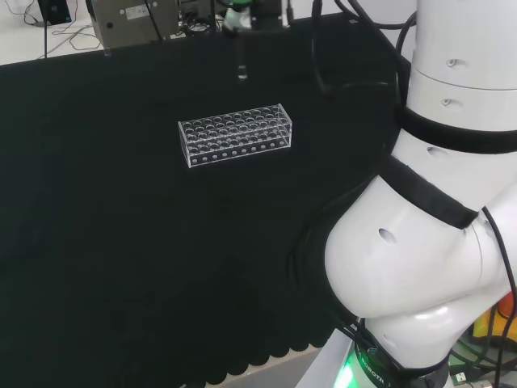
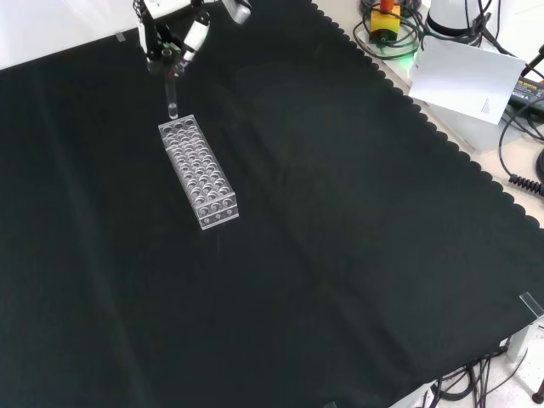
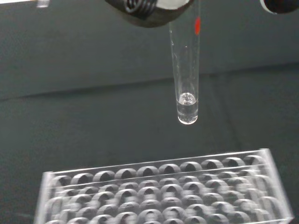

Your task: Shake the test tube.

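In the front view, look to the upper left of the frame: the hand (image 2: 174,38) comes in from the top edge, and its fingers (image 2: 194,36) are pinched on the top of the tube (image 2: 172,95). The tube hangs upright below them, with its rounded bottom just above the far end of the rack (image 2: 198,172), not in any hole. The rack lies on the black desk (image 2: 340,255), running from upper left toward the frame's centre.

In the head view, the rack (image 1: 234,134) sits left of centre in the upper half. The tube (image 1: 241,65) shows faintly above it, near the top edge. The arm (image 1: 436,226) takes up the right side.

In the wrist view, the tube (image 3: 186,70) hangs clear of the rack (image 3: 163,191), well apart from its rows of holes. You can see a small amount of clear liquid at the tube's bottom and a red mark near its top. A dark part of the hand (image 3: 149,9) sits beside the tube's upper end.
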